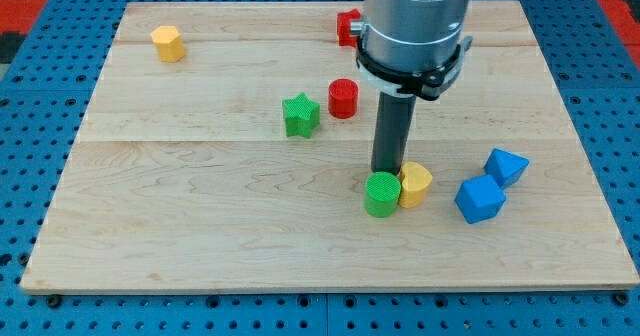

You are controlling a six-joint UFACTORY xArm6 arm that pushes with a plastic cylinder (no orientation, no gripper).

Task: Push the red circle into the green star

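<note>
The red circle [343, 98] stands near the board's middle, just right of the green star [300, 115], with a small gap between them. My tip [387, 170] is below and to the right of the red circle. It sits right behind the green cylinder [381, 194] and the yellow block [415, 185], touching or nearly touching them.
A second red block [347, 26] at the view's top is partly hidden by the arm. A yellow hexagon-like block [168, 43] lies at the top left. Two blue blocks [479, 198] [505, 166] lie at the right. The wooden board [200, 226] rests on a blue pegboard.
</note>
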